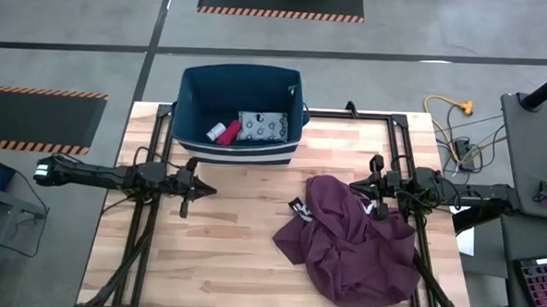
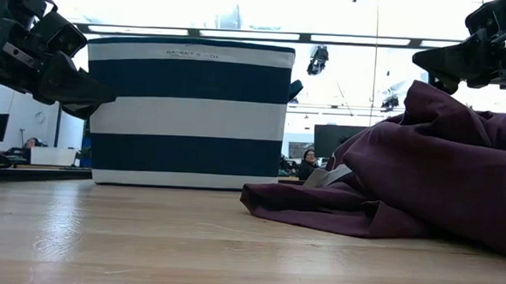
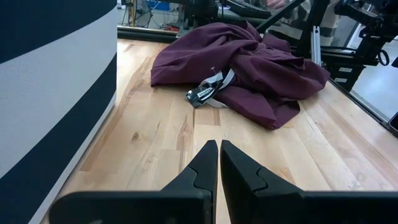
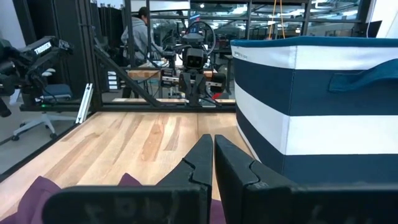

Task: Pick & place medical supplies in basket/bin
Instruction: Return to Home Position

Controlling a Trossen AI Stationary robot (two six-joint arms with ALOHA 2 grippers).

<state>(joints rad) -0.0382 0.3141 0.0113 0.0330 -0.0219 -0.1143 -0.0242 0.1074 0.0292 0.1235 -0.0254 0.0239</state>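
Note:
The dark-blue bin (image 1: 240, 113) with white stripes stands at the table's far middle; it stands left of the middle in the low view (image 2: 191, 114). Inside lie the pale-blue dotted packet (image 1: 262, 127), a red oblong piece (image 1: 229, 133) and one white cylinder (image 1: 216, 131); a second cylinder does not show. My left gripper (image 1: 207, 189) (image 3: 219, 152) is shut and empty above the wood, near-left of the bin. My right gripper (image 1: 357, 185) (image 4: 213, 148) is shut and empty above the maroon cloth's far edge.
The maroon cloth (image 1: 353, 236) lies crumpled on the table's right near part, with a grey-white tag (image 3: 208, 89) at its left edge. Bare wood (image 1: 223, 244) lies between the left gripper and the cloth. Black frame rails run along the table's sides. A person (image 4: 138, 34) stands beyond the table.

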